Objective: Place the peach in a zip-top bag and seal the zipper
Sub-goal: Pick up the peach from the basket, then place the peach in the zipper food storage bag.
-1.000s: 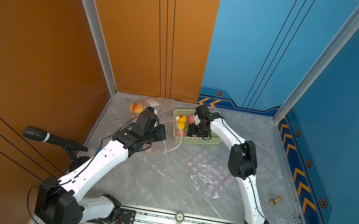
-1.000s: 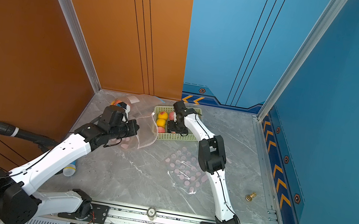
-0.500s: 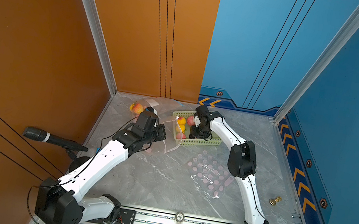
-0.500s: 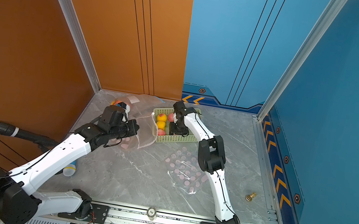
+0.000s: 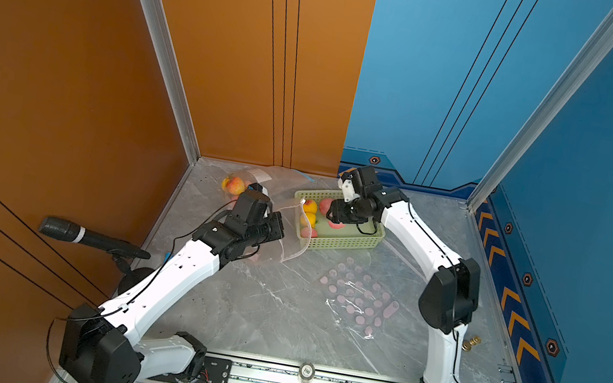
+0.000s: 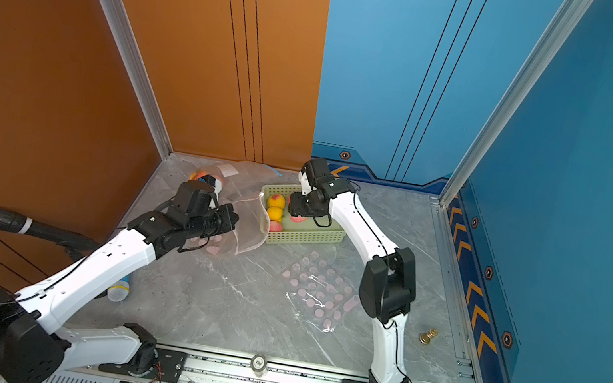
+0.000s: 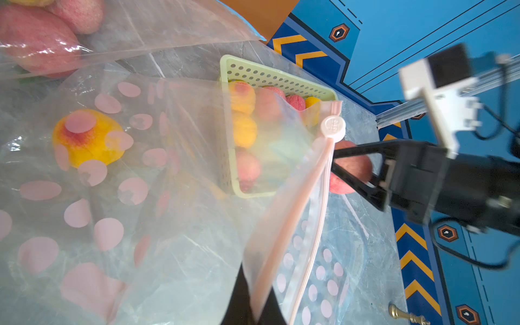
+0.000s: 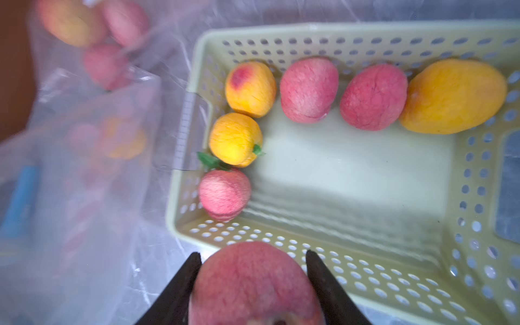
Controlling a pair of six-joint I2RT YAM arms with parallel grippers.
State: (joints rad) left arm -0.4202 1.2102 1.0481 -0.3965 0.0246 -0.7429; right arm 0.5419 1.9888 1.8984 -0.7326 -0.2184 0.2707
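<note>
A: Where did we have the peach?
B: Clamped between the jaws of our right tool, over the basket, near the zip-top bag. Our left tool was pinched shut on the bag's edge.
A: What worried us?
B: The mouth looked narrow and floppy. We judged the peach could snag the zipper strip, or the film could slip from the pinch.

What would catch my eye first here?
The right gripper holds a pink peach over the pale green basket of fruit at the far end of the table. Beside the basket, the left gripper pinches the rim of a clear pink-dotted bag, its mouth gaping toward the basket.
</note>
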